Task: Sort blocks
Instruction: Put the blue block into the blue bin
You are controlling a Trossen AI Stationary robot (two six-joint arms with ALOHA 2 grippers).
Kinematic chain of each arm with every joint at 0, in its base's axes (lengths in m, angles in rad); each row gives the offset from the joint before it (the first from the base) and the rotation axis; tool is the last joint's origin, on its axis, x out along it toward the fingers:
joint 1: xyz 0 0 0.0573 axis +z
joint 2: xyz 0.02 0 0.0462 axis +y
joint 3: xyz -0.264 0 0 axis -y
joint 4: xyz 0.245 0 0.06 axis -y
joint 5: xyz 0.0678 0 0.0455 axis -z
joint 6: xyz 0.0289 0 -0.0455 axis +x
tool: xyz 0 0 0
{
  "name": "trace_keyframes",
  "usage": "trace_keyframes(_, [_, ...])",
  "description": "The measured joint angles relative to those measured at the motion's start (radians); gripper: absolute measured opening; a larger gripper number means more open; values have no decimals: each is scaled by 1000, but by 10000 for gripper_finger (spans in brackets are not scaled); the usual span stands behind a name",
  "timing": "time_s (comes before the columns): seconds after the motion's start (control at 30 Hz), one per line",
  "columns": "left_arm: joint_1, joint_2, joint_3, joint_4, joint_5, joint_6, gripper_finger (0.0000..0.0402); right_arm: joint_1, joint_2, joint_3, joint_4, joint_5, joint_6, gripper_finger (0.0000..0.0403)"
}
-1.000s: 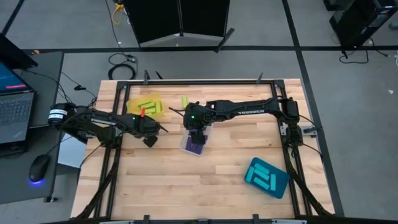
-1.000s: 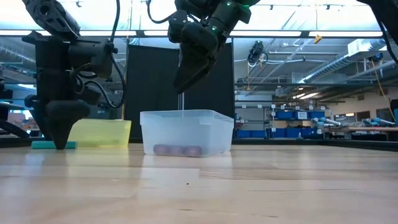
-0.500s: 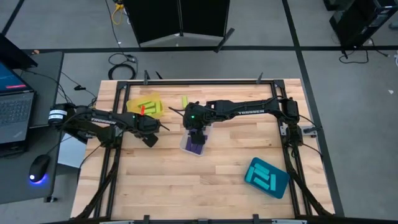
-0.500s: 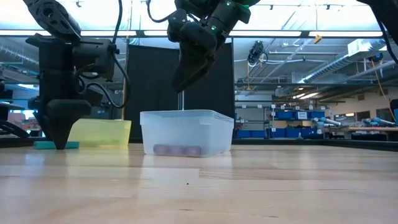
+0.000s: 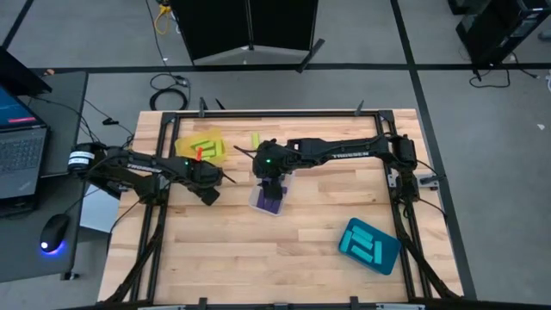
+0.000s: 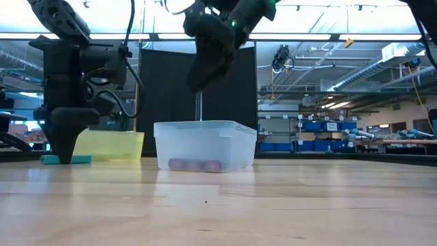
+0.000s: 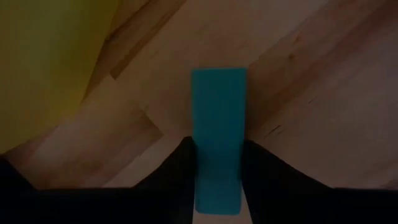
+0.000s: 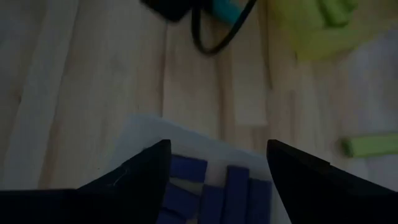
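One cyan block (image 7: 217,137) sits pinched in the left gripper (image 7: 217,186), partly hidden; right gripper (image 8: 217,186) jaws spread.

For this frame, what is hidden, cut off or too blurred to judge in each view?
- High view: the left gripper covers the cyan block, so it does not show there.
- High view: the right gripper overlaps the clear tray; the purple blocks cannot be counted.
- Left wrist view: the cyan block's near end sits between the dark fingers; contact with the wood cannot be told.
- Low view: the yellow tray walls blur its contents.
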Motion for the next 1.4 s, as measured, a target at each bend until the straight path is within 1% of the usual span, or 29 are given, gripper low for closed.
trace_keyframes(0.1, [-30,-17,47,-10,-19,19,101,10,-44,0,30,49,1,278])
trace_keyframes(0.23, [-82,-26,118,-37,-55,44,101,27,-135,0,56,130,0,279])
trace_keyframes(0.33, [-131,-31,196,-21,-96,81,101,44,-219,0,72,185,-15,279])
trace_keyframes(0.43, [-177,-31,273,-8,-153,142,101,63,-309,0,93,216,-18,278])
trace_keyframes(0.57, [-217,-32,351,163,-204,272,101,93,-425,1,128,235,-18,278])
trace_keyframes(0.7, [-227,-3,361,476,-179,432,101,129,-524,1,171,252,-24,280])
trace_keyframes(0.8, [-226,76,361,666,-162,514,101,156,-585,1,219,252,-27,281])
trace_keyframes(0.9, [-225,186,368,880,-109,567,101,179,-632,1,266,252,-31,280])
trace_keyframes(0.97, [-226,277,402,1005,-61,594,101,194,-653,1,303,252,-31,278])
trace_keyframes(1.03, [-226,371,455,1090,-21,615,101,208,-668,1,327,252,-34,276])
trace_keyframes(1.1, [-226,468,534,1140,25,626,101,219,-673,1,346,252,-44,274])
trace_keyframes(1.17, [-226,562,628,1149,74,640,101,227,-675,1,352,252,-56,273])
trace_keyframes(1.4, [-236,865,989,1099,284,647,101,235,-671,1,347,252,-50,273])
